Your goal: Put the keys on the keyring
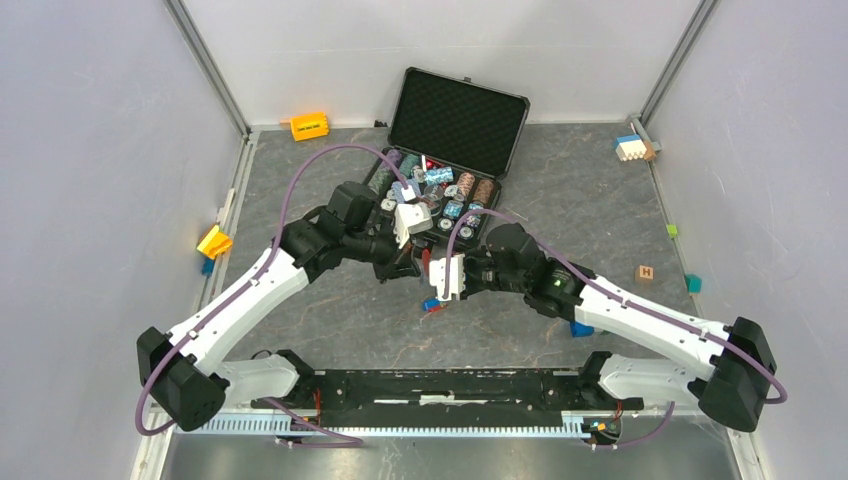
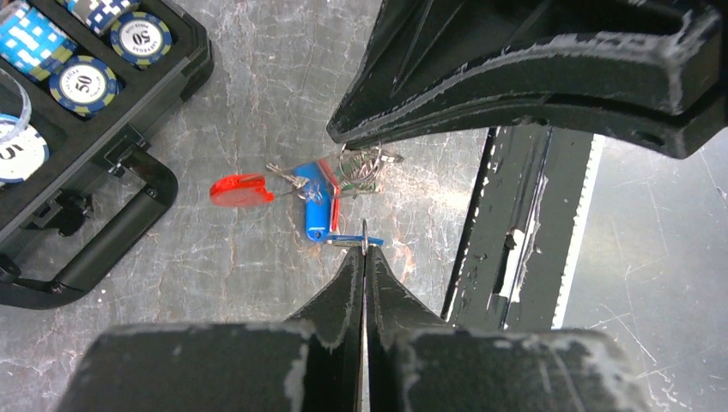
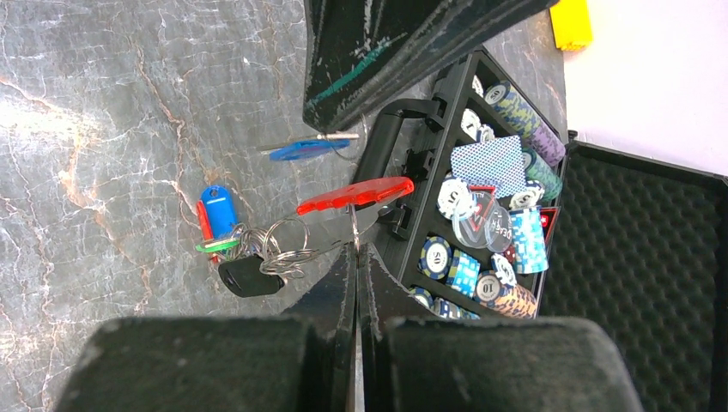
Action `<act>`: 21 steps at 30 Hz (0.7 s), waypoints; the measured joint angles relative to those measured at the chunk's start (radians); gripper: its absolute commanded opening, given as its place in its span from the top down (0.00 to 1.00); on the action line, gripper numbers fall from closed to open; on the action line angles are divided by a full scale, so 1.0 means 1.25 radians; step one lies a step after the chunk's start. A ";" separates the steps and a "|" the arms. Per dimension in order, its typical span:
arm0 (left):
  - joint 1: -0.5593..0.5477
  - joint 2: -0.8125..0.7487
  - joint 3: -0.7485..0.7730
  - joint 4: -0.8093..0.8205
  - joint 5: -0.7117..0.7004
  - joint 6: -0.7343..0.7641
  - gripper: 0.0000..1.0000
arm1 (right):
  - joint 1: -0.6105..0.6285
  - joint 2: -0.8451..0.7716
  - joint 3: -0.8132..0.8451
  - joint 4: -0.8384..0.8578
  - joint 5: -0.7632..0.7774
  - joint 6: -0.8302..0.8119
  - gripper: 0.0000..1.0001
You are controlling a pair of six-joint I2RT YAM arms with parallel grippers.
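Two arms meet nose to nose over the grey marbled surface [image 1: 560, 180], and we find them just in front of an open black case [image 1: 460, 115] of poker chips [image 3: 438, 254]. The left arm [image 1: 250, 290] reaches in from the left, the right arm [image 1: 650, 320] from the right.

The left fingers [image 2: 343, 292] are pressed together, clamped on a blue key [image 3: 300, 151]. From the right wrist we see it gripped at its metal end, the blue cap sticking out sideways. The right fingers [image 3: 336, 283] are likewise together, pinching the thin wire of the keyring [image 3: 356, 196], whose long red fob stands crosswise just past their tips. Key and keyring are near each other, but we see a gap between them, and the key is not on the ring.

The rest of the keys [image 3: 215, 245] hang in a bunch from the keyring below the two arms, near the front of the case. We make out a red-capped one and a green-capped one beside a blue tag [image 3: 219, 210], a black fob [image 3: 249, 276] and a tangle of split rings [image 3: 279, 245]. We cannot tell which of these are threaded together.

Inside the case the chips sit in rows, with a blue-backed deck of cards [image 3: 498, 163] on top of them. A yellow block [image 1: 309, 126] rests by the far wall left of the case, a second yellow piece [image 1: 214, 241] sits at the left edge, and small coloured blocks [image 1: 634, 148] are scattered along the right edge.
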State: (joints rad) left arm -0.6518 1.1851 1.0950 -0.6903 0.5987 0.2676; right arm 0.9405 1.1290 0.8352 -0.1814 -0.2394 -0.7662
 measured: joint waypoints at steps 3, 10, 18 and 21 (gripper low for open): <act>-0.006 0.000 0.000 0.014 -0.002 0.000 0.98 | 0.000 0.004 0.000 0.000 -0.001 0.002 1.00; -0.025 0.000 0.000 0.023 -0.005 0.001 0.98 | 0.000 0.010 0.000 0.000 -0.004 0.002 1.00; -0.046 0.002 0.000 0.027 -0.018 0.020 0.98 | 0.000 0.010 0.000 0.000 -0.009 0.008 1.00; -0.051 0.007 0.000 0.027 -0.018 0.027 0.98 | 0.000 0.010 0.000 0.000 -0.012 0.008 1.00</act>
State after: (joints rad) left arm -0.7158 1.1934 1.0950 -0.6567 0.5762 0.3008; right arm 0.9409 1.1419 0.8356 -0.1818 -0.2539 -0.7563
